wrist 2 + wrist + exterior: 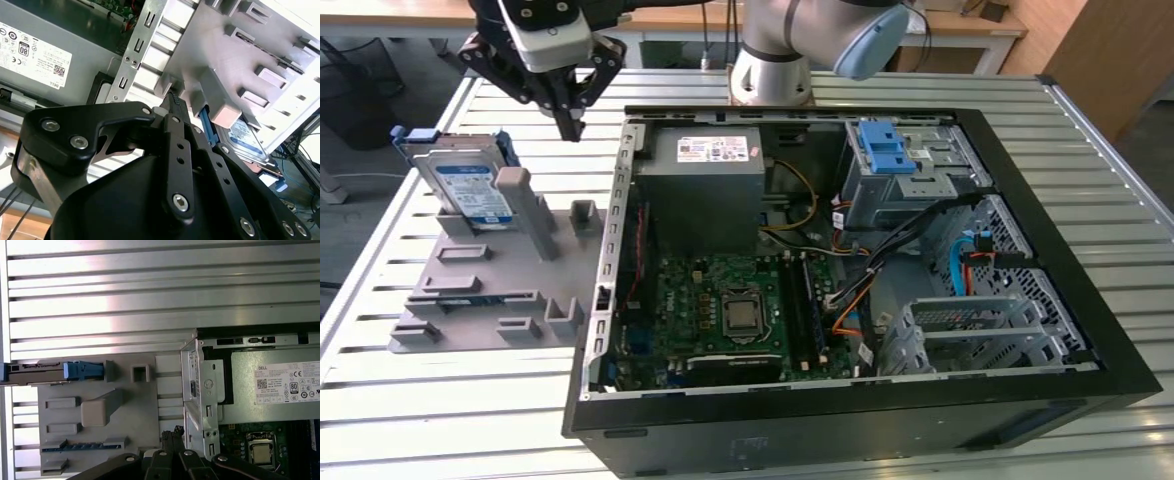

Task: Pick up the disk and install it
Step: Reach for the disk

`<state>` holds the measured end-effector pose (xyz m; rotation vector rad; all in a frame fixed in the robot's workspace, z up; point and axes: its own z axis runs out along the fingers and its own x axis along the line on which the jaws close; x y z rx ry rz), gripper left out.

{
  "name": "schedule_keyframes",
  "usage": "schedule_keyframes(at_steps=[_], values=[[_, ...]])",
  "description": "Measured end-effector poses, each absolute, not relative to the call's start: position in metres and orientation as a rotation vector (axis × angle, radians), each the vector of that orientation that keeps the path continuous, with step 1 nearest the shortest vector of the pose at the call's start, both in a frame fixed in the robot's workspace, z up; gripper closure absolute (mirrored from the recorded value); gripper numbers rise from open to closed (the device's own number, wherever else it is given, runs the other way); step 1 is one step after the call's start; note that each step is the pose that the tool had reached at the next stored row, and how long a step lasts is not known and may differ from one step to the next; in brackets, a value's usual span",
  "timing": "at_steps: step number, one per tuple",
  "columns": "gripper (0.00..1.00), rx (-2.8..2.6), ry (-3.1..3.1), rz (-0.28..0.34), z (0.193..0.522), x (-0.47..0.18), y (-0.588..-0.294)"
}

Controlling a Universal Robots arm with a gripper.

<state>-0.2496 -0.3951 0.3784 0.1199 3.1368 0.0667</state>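
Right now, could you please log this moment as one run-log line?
end effector: shut, empty | location: between grey holder and computer case | disk: on edge in holder, untouched | install: not done

On the slatted metal surface (440,420), the open black metal computer case (854,435) lies at the exterior view's right, with the flat grey plastic fixture plate (480,300) just beside it at the left. The silver rectangular blue-framed disk (467,185) stands on edge at the plate's far end. The black hand (570,128) hangs above, between disk and case. Inside the case, the grey metal box (707,180) sits behind the green circuit board (720,310).
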Motion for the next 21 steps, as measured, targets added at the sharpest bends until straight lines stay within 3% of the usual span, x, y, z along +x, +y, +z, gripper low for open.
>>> schedule_keyframes(at_steps=[21], values=[[0.89,0.120,3.137,0.067,0.378,-0.270,-0.392]])
